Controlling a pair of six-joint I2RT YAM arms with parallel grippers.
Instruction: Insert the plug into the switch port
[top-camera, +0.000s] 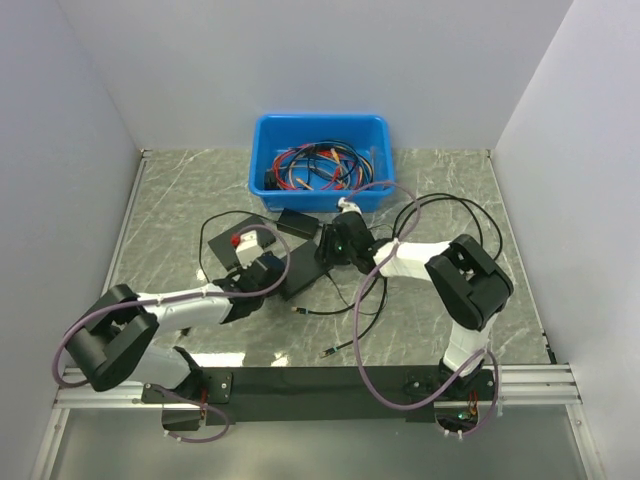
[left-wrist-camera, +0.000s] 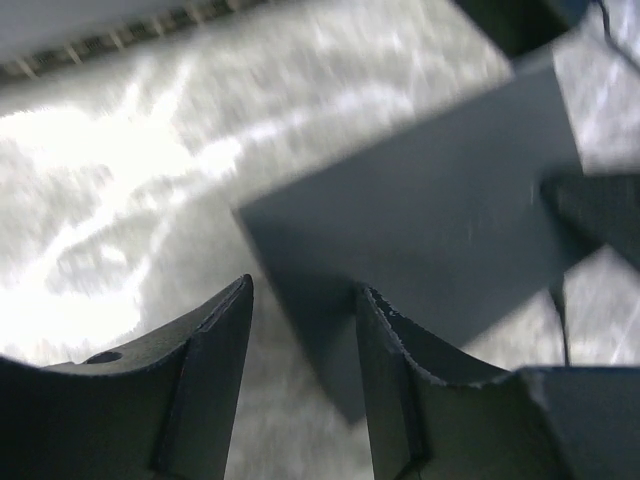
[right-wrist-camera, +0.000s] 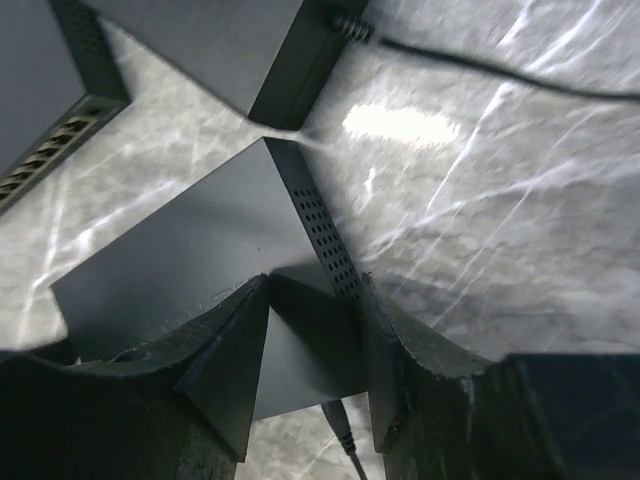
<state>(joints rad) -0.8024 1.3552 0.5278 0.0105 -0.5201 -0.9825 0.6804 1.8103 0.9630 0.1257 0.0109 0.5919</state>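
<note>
Both arms meet at the middle switch (top-camera: 300, 278), evidently to steady it for plugging. The right gripper (right-wrist-camera: 312, 283) stands open around its vented corner. The left gripper (left-wrist-camera: 305, 290) stands spread around another corner, with bare table showing beside one finger. The plug (top-camera: 325, 353) lies loose on the table (top-camera: 450, 200) in front of the switch, held by neither gripper. Count: two arms, three black boxes, one blue bin (top-camera: 320, 118) of cables, and two loose cable ends, the second too small to identify.
</note>
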